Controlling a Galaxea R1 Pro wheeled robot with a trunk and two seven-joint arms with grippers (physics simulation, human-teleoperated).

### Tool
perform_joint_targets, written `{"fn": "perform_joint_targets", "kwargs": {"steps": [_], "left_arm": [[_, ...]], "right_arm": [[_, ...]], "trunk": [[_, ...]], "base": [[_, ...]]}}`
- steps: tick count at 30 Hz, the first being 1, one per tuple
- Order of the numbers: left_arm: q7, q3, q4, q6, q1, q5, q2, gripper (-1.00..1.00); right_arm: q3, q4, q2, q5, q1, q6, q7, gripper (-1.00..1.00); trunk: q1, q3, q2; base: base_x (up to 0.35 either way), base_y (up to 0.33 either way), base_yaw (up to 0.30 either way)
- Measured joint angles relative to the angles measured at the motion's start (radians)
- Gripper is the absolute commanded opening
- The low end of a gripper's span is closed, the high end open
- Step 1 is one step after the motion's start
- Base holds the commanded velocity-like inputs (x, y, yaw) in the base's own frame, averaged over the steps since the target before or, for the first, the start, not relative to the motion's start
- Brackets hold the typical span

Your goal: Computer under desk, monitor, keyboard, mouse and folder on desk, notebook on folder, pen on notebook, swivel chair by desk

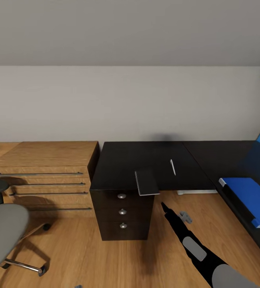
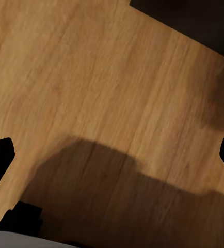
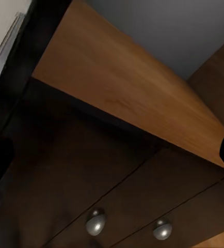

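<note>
A: Status check. What's on the bench (image 1: pixel 146 160)?

B: Blue folder (image 1: pixel 252 198) already lies on the black top at the right edge of the frame, middle height. Grey notebook (image 1: pixel 147 182) sits at frame centre, on the front edge of the bench over the dark drawer unit (image 1: pixel 123 218), one corner overhanging. Thin light stick just right of it, likely the pen (image 1: pixel 172 167).

A: So what's left?

B: My read: folder step done, notebook and pen not yet stacked on it. Swivel chair (image 1: pixel 4 236) is at lower left, well apart from the bench, so that's left too. Can't see computer, keyboard or mouse here. A blue slanted panel at the far right edge could be the monitor; can't tell.

A: Hands?

B: Right hand (image 1: pixel 163 207) reaches up from lower right toward the notebook, near but not touching. In the right wrist view its dark tips show at both frame edges with nothing between, so released. Left hand (image 2: pixel 112 150) likewise: tips wide apart over bare wood floor (image 2: pixel 101 77), grasping nothing.

A: Notebook look?

B: Thin, flat, grey cover, whitish edge, smaller than the folder.
</note>
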State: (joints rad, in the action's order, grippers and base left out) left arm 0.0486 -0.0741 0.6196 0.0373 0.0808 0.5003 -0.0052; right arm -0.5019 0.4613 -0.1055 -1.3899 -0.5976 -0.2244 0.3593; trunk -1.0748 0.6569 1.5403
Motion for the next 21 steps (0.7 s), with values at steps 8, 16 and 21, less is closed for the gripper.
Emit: {"fn": "perform_joint_targets", "kwargs": {"steps": [8, 16, 21], "left_arm": [[-0.005, 0.001, 0.000, 0.009, 0.000, 0.000, 0.000, 1.00], [-0.009, 0.001, 0.001, 0.040, 0.000, -0.001, 0.002, 1.00], [-0.010, 0.000, 0.001, 0.050, 0.000, 0.000, 0.002, 1.00]], "right_arm": [[0.001, -0.005, -0.002, 0.003, 0.000, 0.000, 0.001, 1.00], [0.001, -0.008, -0.002, 0.006, 0.000, 0.000, 0.001, 1.00], [0.001, -0.007, -0.002, 0.008, 0.000, 0.000, 0.002, 1.00]], "trunk": [[-0.012, 0.010, 0.021], [-0.012, 0.010, 0.021], [-0.012, 0.010, 0.021]], "base": [[0.000, 0.000, 0.000], [-0.017, 0.024, 0.000], [-0.129, 0.194, 0.000]]}}
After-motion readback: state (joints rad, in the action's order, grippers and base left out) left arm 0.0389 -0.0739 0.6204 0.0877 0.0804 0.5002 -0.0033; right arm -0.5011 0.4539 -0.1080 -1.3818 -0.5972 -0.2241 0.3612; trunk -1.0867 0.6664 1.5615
